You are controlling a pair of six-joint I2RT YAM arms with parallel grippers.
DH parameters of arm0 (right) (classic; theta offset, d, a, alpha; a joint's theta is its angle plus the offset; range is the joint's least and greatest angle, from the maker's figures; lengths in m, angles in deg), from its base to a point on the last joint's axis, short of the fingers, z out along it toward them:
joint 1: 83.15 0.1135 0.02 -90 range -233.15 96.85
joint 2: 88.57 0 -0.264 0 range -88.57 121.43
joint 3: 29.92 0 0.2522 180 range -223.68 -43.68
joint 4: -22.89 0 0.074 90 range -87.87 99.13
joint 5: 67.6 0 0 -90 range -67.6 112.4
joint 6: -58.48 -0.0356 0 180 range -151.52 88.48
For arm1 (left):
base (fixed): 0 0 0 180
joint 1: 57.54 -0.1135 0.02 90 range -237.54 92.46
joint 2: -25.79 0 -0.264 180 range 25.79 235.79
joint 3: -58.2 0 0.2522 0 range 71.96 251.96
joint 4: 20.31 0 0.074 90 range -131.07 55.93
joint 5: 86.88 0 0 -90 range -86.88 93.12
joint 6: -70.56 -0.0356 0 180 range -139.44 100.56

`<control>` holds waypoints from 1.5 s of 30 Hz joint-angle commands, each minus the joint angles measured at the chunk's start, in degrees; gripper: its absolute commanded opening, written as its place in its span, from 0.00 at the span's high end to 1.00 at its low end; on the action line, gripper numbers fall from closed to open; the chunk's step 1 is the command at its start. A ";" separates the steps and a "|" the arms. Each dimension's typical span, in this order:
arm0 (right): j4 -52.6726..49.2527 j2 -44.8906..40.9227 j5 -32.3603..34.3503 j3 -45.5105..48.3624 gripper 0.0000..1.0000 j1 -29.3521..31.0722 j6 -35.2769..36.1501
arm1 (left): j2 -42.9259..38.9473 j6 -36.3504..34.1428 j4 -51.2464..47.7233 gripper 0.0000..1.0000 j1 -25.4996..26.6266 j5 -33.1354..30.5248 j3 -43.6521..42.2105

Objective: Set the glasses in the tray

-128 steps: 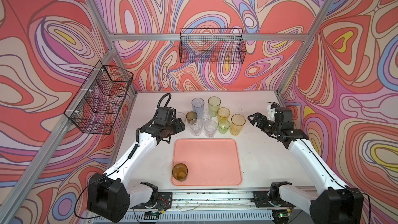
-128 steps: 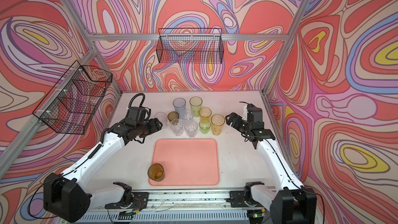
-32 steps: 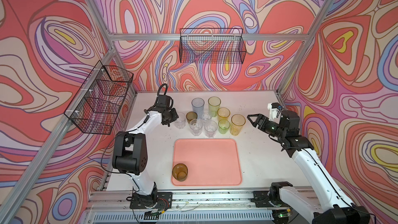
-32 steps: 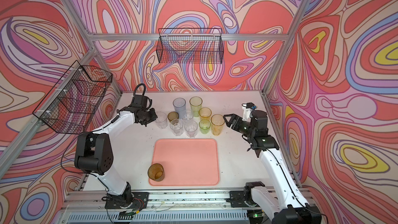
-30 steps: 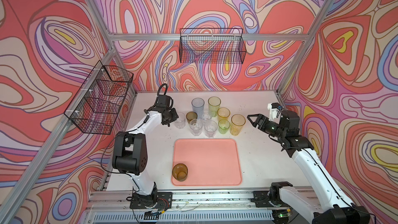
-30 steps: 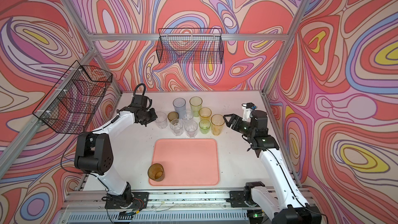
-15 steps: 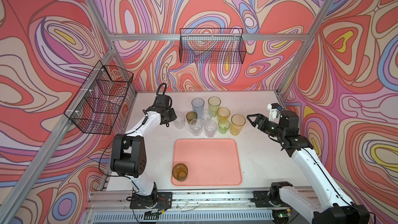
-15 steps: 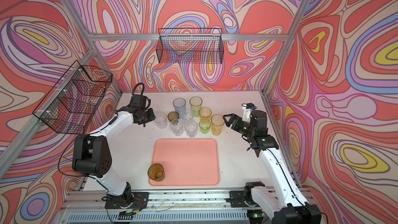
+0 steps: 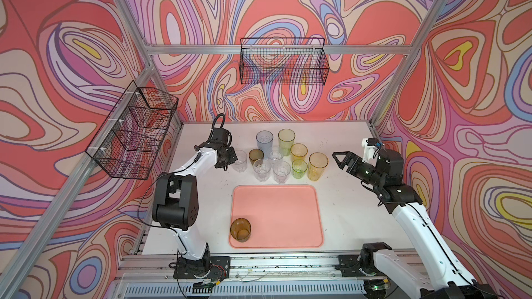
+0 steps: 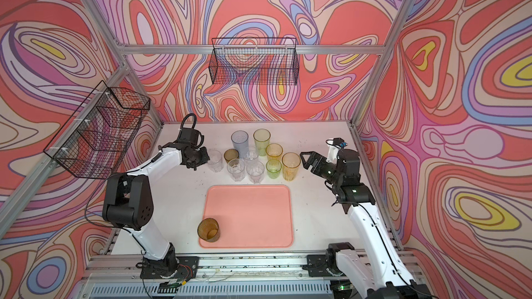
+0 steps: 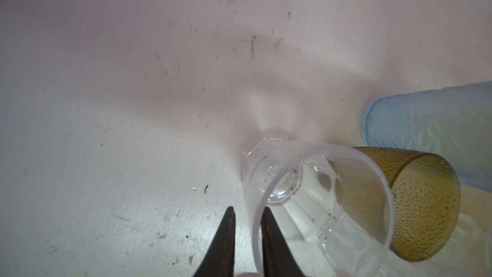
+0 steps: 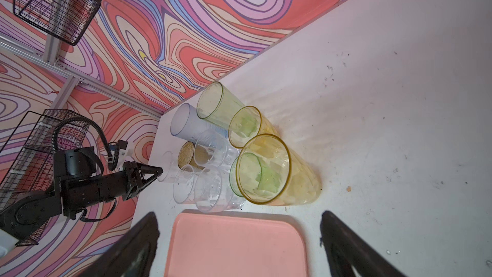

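A robotics lab cell is being shown: a white tabletop (image 9: 339,139) is being enclosed by aluminium framing (image 9: 201,49) and swirl-printed wall panels (image 9: 72,67), wire baskets (image 9: 132,130) (image 9: 283,61) are being hung left and far, and two arms (image 9: 198,159) (image 9: 417,225) are being carried on a near rail (image 9: 288,261).

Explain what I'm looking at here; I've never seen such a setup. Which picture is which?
Two white robot arms are mounted along the front of a white table. Two pictures look down from overhead, nearly alike; the other two come from a camera on each wrist. A pink tray holds one brown glass; ten more glasses stand upright behind it. The left gripper appears to pinch the rim of a clear glass at the cluster's edge. The right gripper is open and empty, facing the tall yellow glass.
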 commanded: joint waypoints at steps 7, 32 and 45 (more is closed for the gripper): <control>2.04 -1.14 1.31 1.58 0.02 0.30 -0.89 | 1.89 -0.64 -1.25 0.89 0.07 0.40 2.28; 6.88 -3.83 1.50 4.95 0.01 0.35 -1.56 | -11.11 -1.30 -6.99 1.00 1.39 -0.75 -1.40; 6.16 -5.44 1.66 6.42 0.01 0.32 -1.09 | -26.36 -2.93 -18.81 1.00 7.63 -6.16 -8.32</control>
